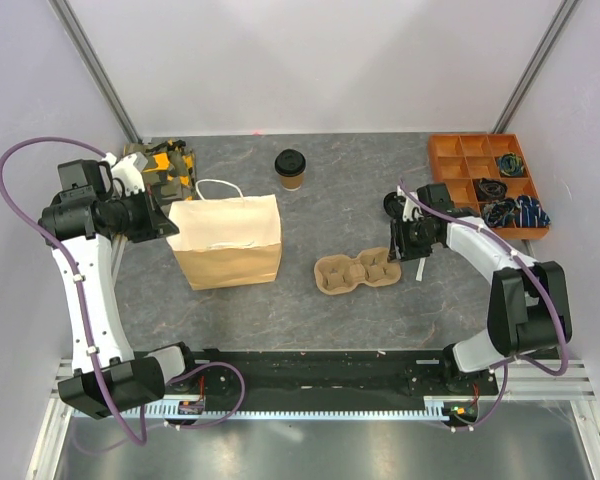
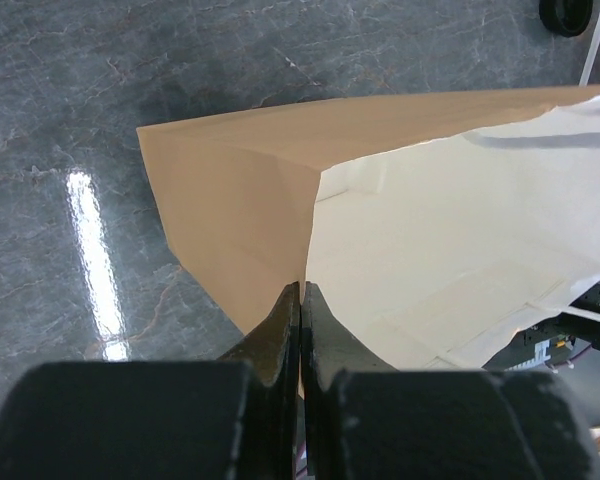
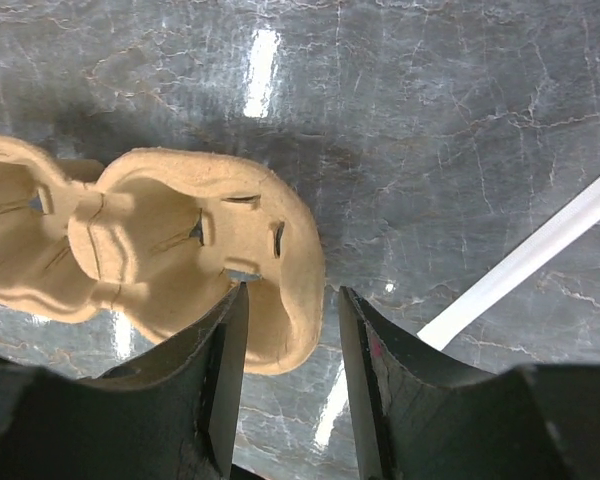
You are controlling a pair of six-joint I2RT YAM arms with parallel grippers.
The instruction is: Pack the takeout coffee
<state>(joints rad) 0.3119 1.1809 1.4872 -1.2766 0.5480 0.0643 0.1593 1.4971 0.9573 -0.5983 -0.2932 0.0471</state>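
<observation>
Counter [image 1: 300, 320], grey and marbled, carries everything. Nearest the arm bases, right of centre, a tan pulp carrier [image 1: 358, 272] lies flat on it. The right tool [image 3: 292, 300] points down at the carrier's right end with its fingers spread and the carrier's rim standing between them. In the wrist view one finger is close against the rim, while a sliver of counter shows between the rim and the other finger. A thin white strip [image 3: 530, 250] lies on the counter just past that finger.

Left of centre, about as far out, is a brown paper bag [image 1: 227, 240] with a white handle [image 1: 220, 186] looping over its far side. The left tool [image 2: 300, 300] is pressed together on the bag's left edge, pinching the paper where the brown outside meets the white inside.

Farther back, past the bag's right corner, the takeout coffee [image 1: 291, 168] stands upright on the counter with its black lid on. It is in neither the carrier nor the bag, and it is well apart from both tools.

At the far right corner sits an orange divided tray [image 1: 458, 152] holding small dark and blue items too small to make out. At the far left, behind the left arm's wrist, is a yellow and black object [image 1: 168, 163] that I cannot identify.
</observation>
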